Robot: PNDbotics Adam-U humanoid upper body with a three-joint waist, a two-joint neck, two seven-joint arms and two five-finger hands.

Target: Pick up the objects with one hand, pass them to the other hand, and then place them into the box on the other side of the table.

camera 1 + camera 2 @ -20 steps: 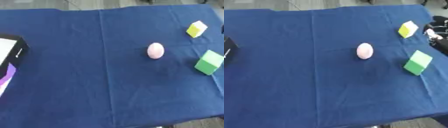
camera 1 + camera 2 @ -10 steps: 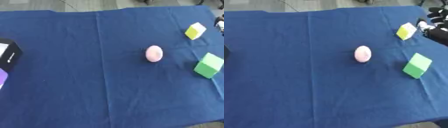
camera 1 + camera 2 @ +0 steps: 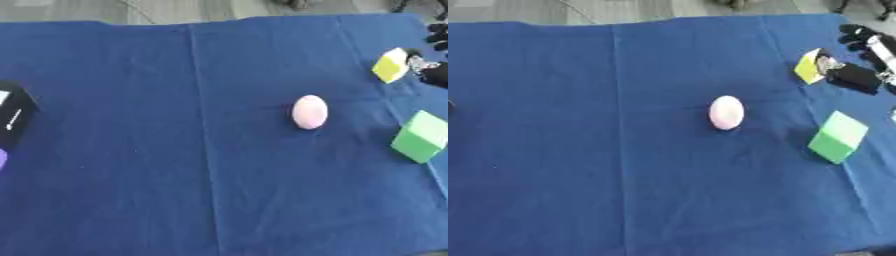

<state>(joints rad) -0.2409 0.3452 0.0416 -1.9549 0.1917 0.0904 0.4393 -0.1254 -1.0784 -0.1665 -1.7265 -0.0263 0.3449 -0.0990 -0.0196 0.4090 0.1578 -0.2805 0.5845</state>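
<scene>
At right edge: right hand (image 3: 856, 76) near yellow block (image 3: 807, 66) | fingers' state unclear | green block (image 3: 837, 137) near

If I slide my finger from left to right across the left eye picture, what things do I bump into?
black box → pink egg shape → yellow block → green block → right hand, at the right edge beside the yellow block.

One pink egg (image 3: 310, 112), one yellow block (image 3: 390, 65), one green block (image 3: 421, 136), one black box (image 3: 12, 117)
</scene>
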